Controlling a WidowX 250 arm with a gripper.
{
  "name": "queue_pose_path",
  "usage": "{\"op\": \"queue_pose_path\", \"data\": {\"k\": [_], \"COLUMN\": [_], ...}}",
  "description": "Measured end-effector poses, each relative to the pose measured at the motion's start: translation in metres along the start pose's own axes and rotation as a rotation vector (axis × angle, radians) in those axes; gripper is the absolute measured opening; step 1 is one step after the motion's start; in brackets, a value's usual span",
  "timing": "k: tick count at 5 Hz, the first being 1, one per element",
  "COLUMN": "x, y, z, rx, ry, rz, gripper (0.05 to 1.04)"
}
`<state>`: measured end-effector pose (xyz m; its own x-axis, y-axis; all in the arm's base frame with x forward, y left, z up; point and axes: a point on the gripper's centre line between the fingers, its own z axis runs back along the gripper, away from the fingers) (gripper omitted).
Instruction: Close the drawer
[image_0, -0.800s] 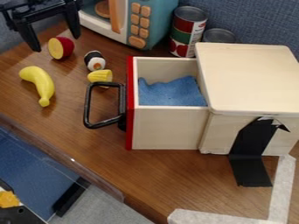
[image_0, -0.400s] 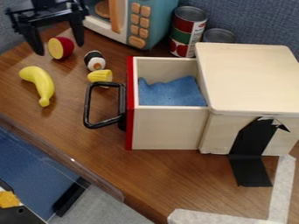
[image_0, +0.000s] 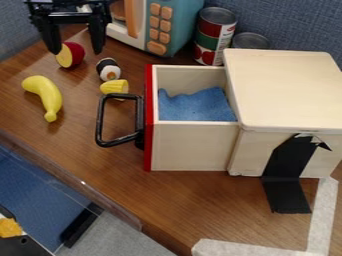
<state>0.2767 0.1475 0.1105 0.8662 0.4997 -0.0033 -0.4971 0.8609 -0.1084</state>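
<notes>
One black hand (image_0: 77, 52), fingers apart, hangs at upper left — the pulled-out drawer (image_0: 190, 147) lies to its lower right, handle (image_0: 99, 120) leftward.

Counter (image_0: 194, 215), back edge: teal toy microwave (image_0: 184, 25), orange buttons; labelled tin can (image_0: 216, 36) upright just beside it, second can (image_0: 251, 40) near that one, partly hidden. Left part: halved red fruit (image_0: 72, 55), yellow cut face; sushi roll (image_0: 108, 69); yellow corn piece (image_0: 115, 87) just beside the roll. Yellow banana (image_0: 47, 95) lies nearer the front edge. White tape (image_0: 322, 215) toward the front right corner.
</notes>
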Motion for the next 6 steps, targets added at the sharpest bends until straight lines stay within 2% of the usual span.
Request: {"op": "queue_pose_path", "data": {"k": [1,2,3,4,5,6], "x": [0.007,0.001,-0.012,-0.021,-0.035,-0.037], "y": [-0.011,-0.018,-0.023,-0.018,-0.008,0.004], "z": [-0.003,-0.015,-0.013,-0.021,-0.022,-0.023], "rx": [0.079,0.144,0.197,0.233,0.239,0.255], "ry": [0.018,0.038,0.008,0.064,0.090,0.133], "rz": [-0.273,-0.521,-0.779,-1.027,-1.151,-1.258], "gripper": [1.001,1.001,1.001,1.001,1.001,1.001]}}
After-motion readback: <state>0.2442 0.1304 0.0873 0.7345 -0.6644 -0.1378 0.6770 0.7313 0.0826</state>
